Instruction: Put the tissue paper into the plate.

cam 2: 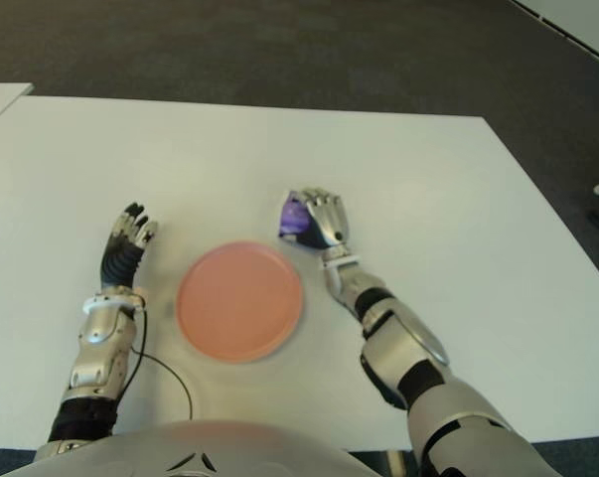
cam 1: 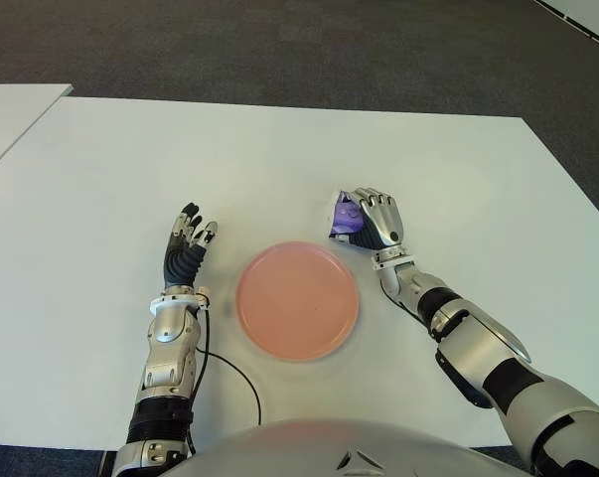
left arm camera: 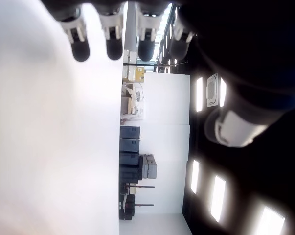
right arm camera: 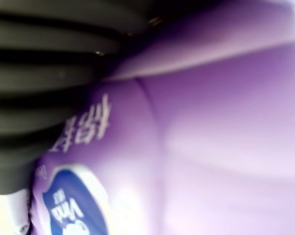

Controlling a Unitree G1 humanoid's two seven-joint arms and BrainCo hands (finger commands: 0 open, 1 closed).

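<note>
A round, shallow, salmon-pink plate [cam 1: 297, 299] is seen on the white tabletop [cam 1: 100, 179], near the robot's body and roughly midway between its two arms. The plate is bare inside.

The task's thing, a small purple plastic-wrapped pack of tissue paper [cam 1: 346, 216], is found just beyond the plate's far-right edge, apart from its rim. It is within the right hand [cam 1: 371, 221], whose fingers [cam 1: 381, 207] are partly curled around the pack but not yet closed on it. In the right wrist view the purple wrapper [right arm camera: 196, 147], with a blue and white label and pale printed characters, fills nearly the whole picture, and dark finger segments [right arm camera: 44, 73] are right beside it. Whether the pack is touching the table or is lifted off it cannot be told.

The left hand [cam 1: 188, 248] is shown to the left of the plate, well apart from the pack, with its fingers [left arm camera: 113, 41] extended and slightly spread, pointing away from the robot, and nothing held in them. A thin black cable [cam 1: 234, 373] is seen lying on the table beside the left forearm.
</note>
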